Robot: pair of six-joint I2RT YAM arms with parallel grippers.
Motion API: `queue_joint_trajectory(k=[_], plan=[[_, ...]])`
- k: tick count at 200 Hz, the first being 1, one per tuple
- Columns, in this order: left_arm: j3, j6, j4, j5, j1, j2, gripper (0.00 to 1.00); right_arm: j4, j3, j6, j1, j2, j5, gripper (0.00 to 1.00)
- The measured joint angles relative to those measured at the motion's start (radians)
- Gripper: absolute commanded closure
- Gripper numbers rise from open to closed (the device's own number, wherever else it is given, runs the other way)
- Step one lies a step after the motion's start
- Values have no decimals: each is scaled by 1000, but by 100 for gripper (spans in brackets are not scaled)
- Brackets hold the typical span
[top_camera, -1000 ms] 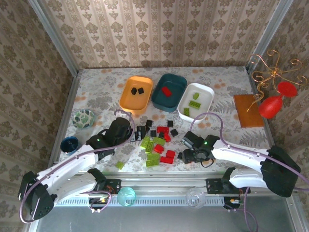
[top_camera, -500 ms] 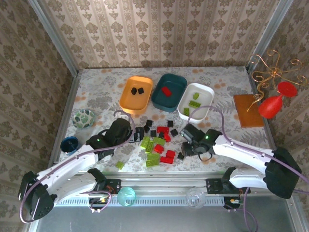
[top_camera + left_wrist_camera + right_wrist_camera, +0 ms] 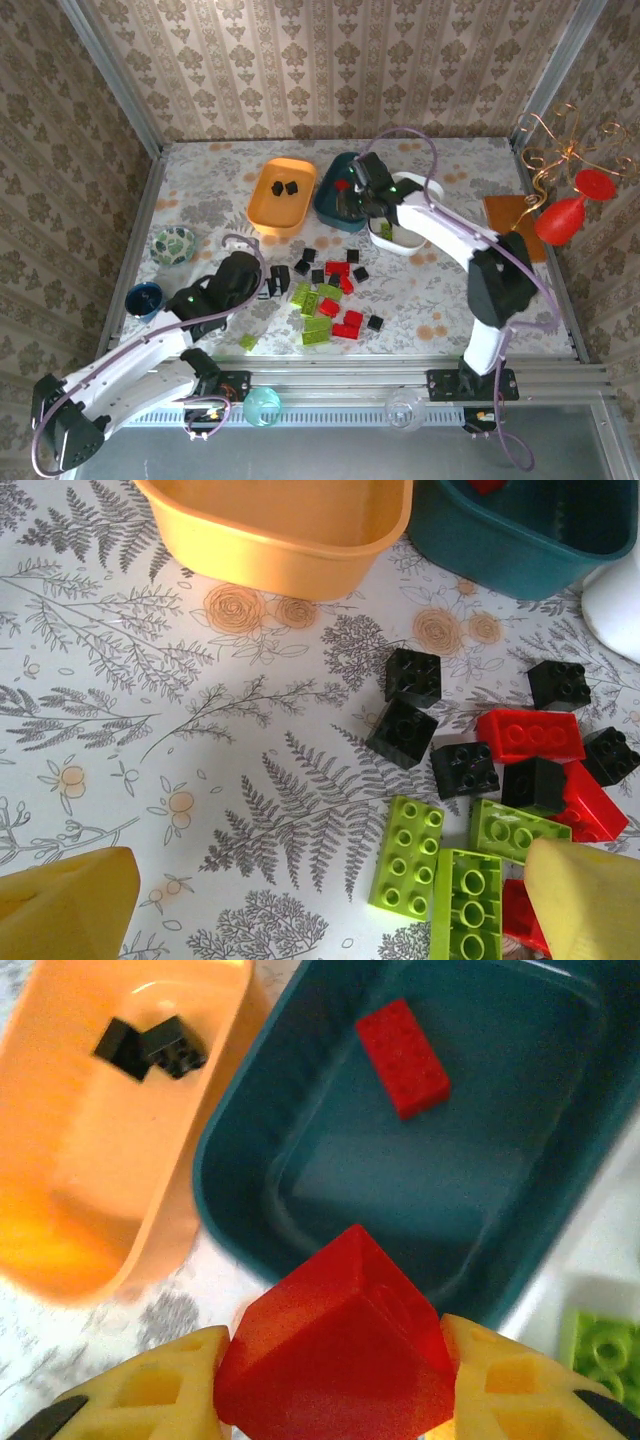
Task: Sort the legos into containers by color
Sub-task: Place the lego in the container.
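Done: orange tub point(image 3: 270, 210) holds 2 black bricks point(image 3: 286, 187); teal tub point(image 3: 328, 200) has 1 long red brick point(image 3: 403, 1057); white tub point(image 3: 430, 188) has green bricks point(image 3: 386, 231).
Left: mixed pile point(image 3: 325, 295) at frame ctr, most pcs unsorted, plus stray green brick point(image 3: 248, 342) lower left of it.
R gripper point(image 3: 340, 1380): fingers clamped on red cube point(image 3: 335, 1335), low in frame, over teal tub's rim; not yet dropped.
L gripper point(image 3: 320, 910): fingers wide apart, empty, by pile's left edge.
Views: R wrist cam makes the held cube plain; top cam gives whole pile & stray.

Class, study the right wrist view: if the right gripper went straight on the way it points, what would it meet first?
Most likely the dark teal tub: the right gripper, shut on a red brick, points at its near wall and bare floor, though depth is unclear.
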Motion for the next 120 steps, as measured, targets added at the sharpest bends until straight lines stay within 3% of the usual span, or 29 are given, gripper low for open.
queue_joint_trajectory(k=[32, 54, 64, 120], plan=[[-33, -30, -29, -1, 0, -32, 0, -27, 180, -6, -20, 188, 10, 65], [-56, -55, -50, -1, 0, -48, 0, -53, 245, -2, -24, 253, 19, 40], [-61, -66, -66, -1, -2, -55, 0, -65, 261, -9, -25, 264, 21, 34], [-66, -168, -158, 11, -14, -69, 0, -76, 257, -31, -16, 222, 26, 28]])
